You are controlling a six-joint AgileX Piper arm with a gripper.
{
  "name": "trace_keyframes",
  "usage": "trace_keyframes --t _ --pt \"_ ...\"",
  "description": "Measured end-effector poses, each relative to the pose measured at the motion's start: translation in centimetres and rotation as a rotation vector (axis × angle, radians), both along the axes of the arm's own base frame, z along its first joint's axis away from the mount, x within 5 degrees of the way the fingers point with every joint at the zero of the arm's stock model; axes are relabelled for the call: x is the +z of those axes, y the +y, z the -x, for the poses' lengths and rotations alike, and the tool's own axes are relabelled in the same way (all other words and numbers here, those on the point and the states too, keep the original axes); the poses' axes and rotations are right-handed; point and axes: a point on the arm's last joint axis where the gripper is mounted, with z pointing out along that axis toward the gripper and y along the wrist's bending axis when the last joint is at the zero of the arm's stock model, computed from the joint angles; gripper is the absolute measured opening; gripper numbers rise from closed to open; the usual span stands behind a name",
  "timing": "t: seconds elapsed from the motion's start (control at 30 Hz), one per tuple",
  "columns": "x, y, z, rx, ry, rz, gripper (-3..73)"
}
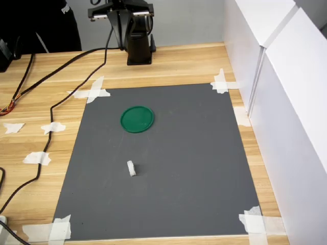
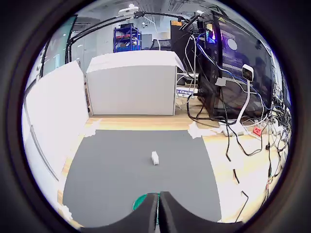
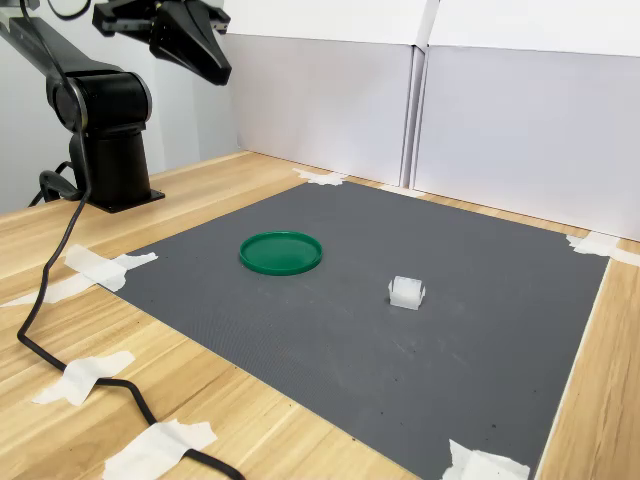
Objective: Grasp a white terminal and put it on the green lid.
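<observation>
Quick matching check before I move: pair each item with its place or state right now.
Items:
1. green lid
2. white terminal
3. tool
4. black cable

States:
A. raised in the air, holding nothing
B. trailing over the bare wood
C. flat on the grey mat, nothing on it
D. alone on the mat, apart from the disc

Pairs: 1-C, 2-D, 3-A, 4-B

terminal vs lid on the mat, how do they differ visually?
Colour: the white terminal is white; the green lid is dark green.
Shape: the terminal is a small blocky piece; the lid is a flat round disc with a low raised rim.
Size: the terminal is far smaller than the lid.
Height: the terminal stands up off the mat; the lid lies nearly flush.
Shared: both rest on the grey mat, apart and untouched.
</observation>
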Motion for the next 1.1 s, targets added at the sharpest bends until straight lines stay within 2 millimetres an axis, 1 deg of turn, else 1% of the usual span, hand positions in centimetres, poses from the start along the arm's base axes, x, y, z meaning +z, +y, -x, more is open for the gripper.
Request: trace_keyframes --t 0.13,0.23,0.43,0.53,0.67,0.8,0.93,1.03,1.1 --pt "2.1 0.0 -2.3 0.002 0.058 0.015 -1.6" --pt "2.7 -0.1 -4.0 0.007 0.15 0.051 -1.6" --pt "2.8 -0.3 -7.7 0.047 0.369 0.148 -1.6" --pt "2.7 -0.3 -9.4 0.102 0.464 0.213 -1.6" --pt "2.6 -0.2 -11.0 0.195 0.562 0.294 2.1" --pt "2.9 0.0 -12.4 0.258 0.618 0.32 13.0" --pt "3.1 0.1 -13.8 0.275 0.632 0.319 32.5" --pt "3.1 0.1 -15.2 0.28 0.646 0.319 49.0" --pt "3.2 0.1 -16.1 0.283 0.658 0.318 57.9"
